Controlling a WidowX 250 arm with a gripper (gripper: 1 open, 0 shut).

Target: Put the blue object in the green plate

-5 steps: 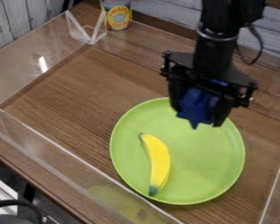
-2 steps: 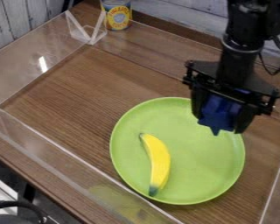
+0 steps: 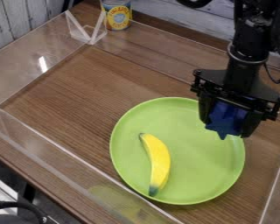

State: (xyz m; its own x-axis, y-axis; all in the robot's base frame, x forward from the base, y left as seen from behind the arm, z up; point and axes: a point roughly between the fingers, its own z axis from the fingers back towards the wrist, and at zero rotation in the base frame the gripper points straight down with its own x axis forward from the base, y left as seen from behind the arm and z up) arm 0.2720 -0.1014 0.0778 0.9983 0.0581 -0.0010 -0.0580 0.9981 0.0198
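The royal-blue block (image 3: 229, 118) hangs upright between the fingers of my black gripper (image 3: 233, 112), which is shut on it. It is held just above the right part of the large lime-green plate (image 3: 201, 171). The block's upper part is hidden by the gripper. A yellow banana (image 3: 157, 163) lies on the left half of the plate.
The wooden table top (image 3: 95, 87) is walled by clear acrylic panels (image 3: 38, 175) on the left and front. A yellow can (image 3: 116, 15) stands at the back, next to a clear folded stand (image 3: 87, 28).
My gripper with the blue block has moved to the right and slightly down, from above the plate's upper middle to above its right side.
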